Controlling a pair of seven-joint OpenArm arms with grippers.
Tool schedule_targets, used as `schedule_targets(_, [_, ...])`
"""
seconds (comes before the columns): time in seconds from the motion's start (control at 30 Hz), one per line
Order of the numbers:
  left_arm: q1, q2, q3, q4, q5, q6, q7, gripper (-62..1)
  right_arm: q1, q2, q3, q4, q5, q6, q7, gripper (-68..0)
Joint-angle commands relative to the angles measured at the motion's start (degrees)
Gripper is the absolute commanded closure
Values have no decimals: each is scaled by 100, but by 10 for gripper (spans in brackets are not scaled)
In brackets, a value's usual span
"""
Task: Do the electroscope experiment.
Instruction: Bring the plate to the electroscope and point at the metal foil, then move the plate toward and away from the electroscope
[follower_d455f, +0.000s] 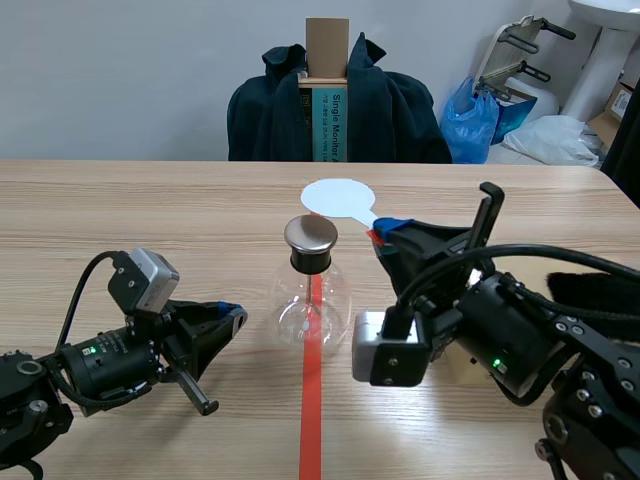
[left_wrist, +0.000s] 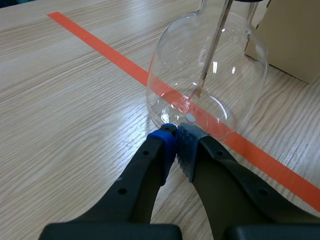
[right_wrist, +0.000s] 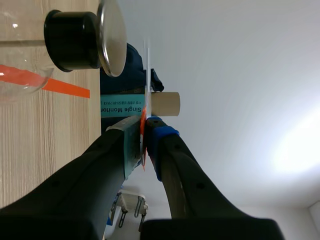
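Where an orange-red tape line (follower_d455f: 311, 420) runs down the pale wooden table (follower_d455f: 120, 210), a clear round glass flask (follower_d455f: 300, 310) stands on it, closed by a black stopper (follower_d455f: 311, 260) with a flat silver metal disc (follower_d455f: 311, 233) on top. In the scene view the left gripper (follower_d455f: 232, 314) lies low on the table just beside the flask, its tips pointing at the glass. On the flask's other side, the right gripper (follower_d455f: 388, 228) pinches the red handle of a round white paddle (follower_d455f: 338, 196). The paddle sits just beyond the metal disc and a little above it, not touching it. Far behind the flask, a dark jacket (follower_d455f: 400, 110) hangs over a chair.

From the left wrist view, the left gripper's (left_wrist: 178, 135) two fingers are pressed together with nothing between them. Their blue and grey tips sit right at the foot of the flask (left_wrist: 225, 85). Whether they touch the glass cannot be told. Inside the flask hangs a thin metal rod (left_wrist: 216, 45).

From the right wrist view, the right gripper (right_wrist: 144, 132) is clamped on the paddle's thin red handle. The paddle (right_wrist: 148, 70) shows edge-on as a fine white line, just beside the metal disc (right_wrist: 112, 35) and stopper (right_wrist: 70, 40), with a narrow gap between paddle and disc.
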Motion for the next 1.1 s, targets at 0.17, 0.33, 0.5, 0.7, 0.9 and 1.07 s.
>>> schedule_targets(0.17, [-35, 15, -15, 140, -42, -28, -125, -36, -175, 72, 35, 48, -170, -452, 271, -6])
schedule_targets(0.33, [-35, 15, -15, 140, -42, -28, -127, -36, -232, 72, 35, 48, -214, -494, 337, -6])
schedule_targets(0.5, [-35, 15, -15, 140, -42, -28, -125, -36, -247, 74, 35, 48, -236, -527, 374, -6])
schedule_targets(0.7, [-35, 15, -15, 140, -42, -28, -125, -36, -245, 74, 35, 48, -236, -527, 372, -6])
schedule_targets(0.9, [-35, 15, -15, 140, -42, -28, -125, -36, -243, 74, 46, 48, -236, -527, 105, -6])
schedule_targets(1.07, [-35, 15, -15, 140, -42, -28, -125, -36, -243, 74, 46, 48, -236, -525, -319, -6])
